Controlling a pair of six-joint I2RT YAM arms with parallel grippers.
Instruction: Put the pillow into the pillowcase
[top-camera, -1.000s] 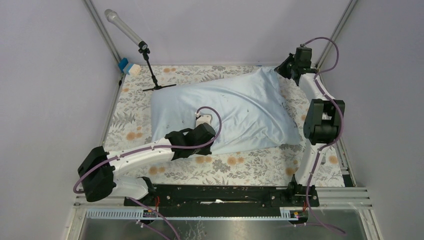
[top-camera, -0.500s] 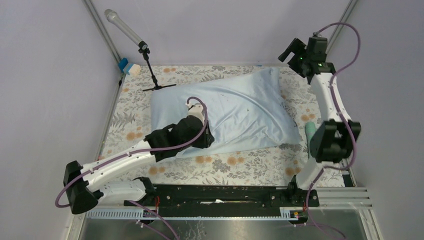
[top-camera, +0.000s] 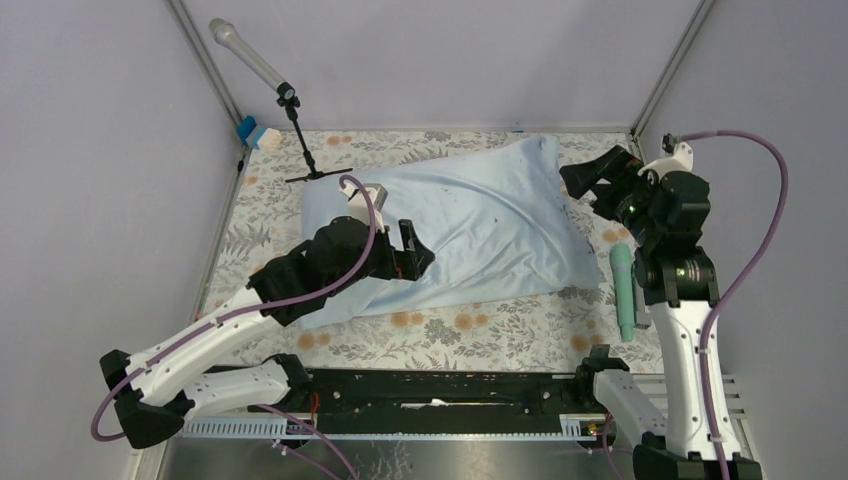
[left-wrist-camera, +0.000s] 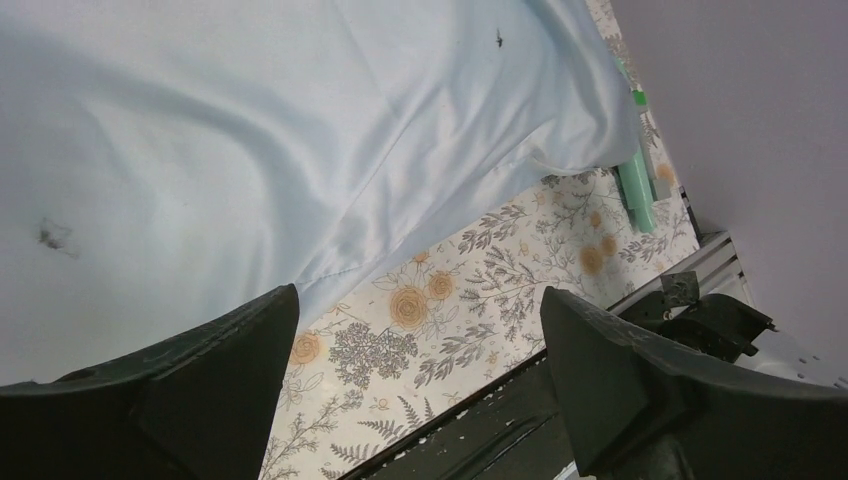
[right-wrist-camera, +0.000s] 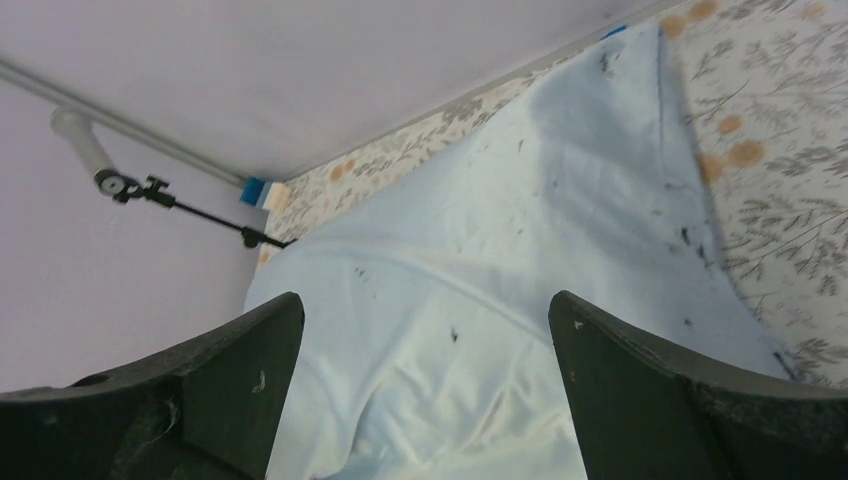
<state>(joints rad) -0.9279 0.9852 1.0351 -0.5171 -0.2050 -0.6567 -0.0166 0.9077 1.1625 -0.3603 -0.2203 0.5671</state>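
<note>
The light-blue pillowcase lies plump and wrinkled across the middle of the floral tablecloth. It fills the upper left of the left wrist view and the middle of the right wrist view. The pillow does not show plainly. A paler cream patch nearest my right gripper may be it; I cannot tell. My left gripper hangs open over the case's near-left edge, holding nothing. My right gripper stands open beside the case's right end, holding nothing.
A microphone on a small tripod stands at the far left, with a blue-and-white block in the corner. A teal stick lies by the right arm. The black rail runs along the near edge.
Both grippers have opened. The left arm has lifted. The right arm has swung from the case's far right corner back to its right end.
</note>
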